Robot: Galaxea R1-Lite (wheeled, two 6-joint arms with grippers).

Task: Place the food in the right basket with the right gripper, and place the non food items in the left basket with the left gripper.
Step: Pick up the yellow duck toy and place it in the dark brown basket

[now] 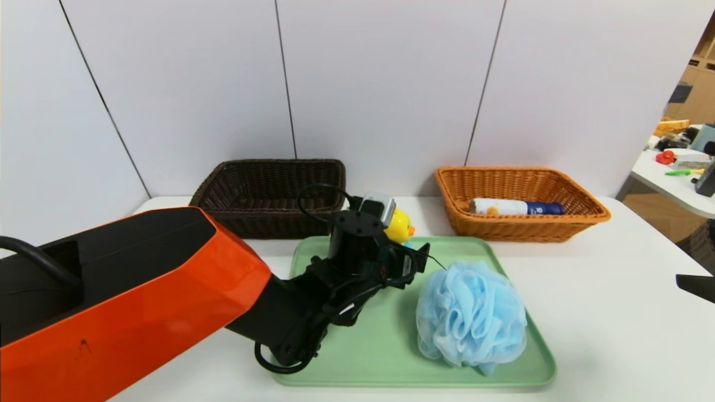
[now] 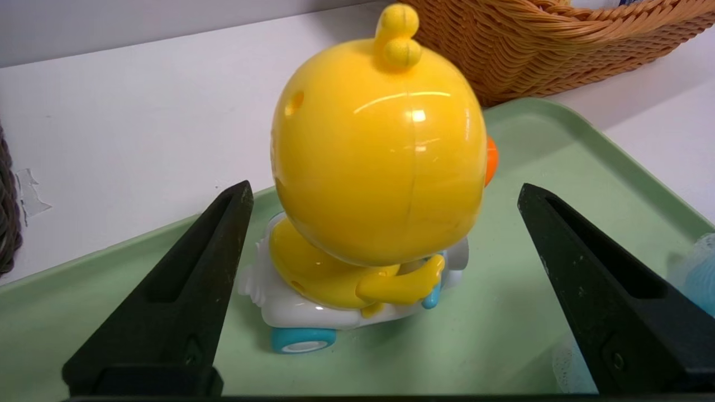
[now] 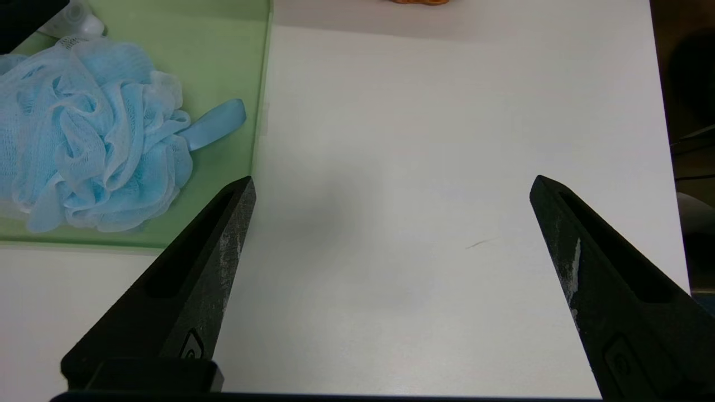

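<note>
L tool (image 2: 385,187) open, angled over duck (image 2: 380,167).

White panels (image 1: 391,84) stand from nine through twelve to two o'clock behind the white worktop (image 1: 603,335), split by thin dark seams running down them. At two to three o'clock, past the panels' edge, a pale side table (image 1: 642,170) carries mixed clutter (image 1: 678,151), a red item and a green one among it. Beyond rises wooden furniture (image 1: 695,103) in light brown. Soft light leaves blurred shadows on the worktop.
</note>
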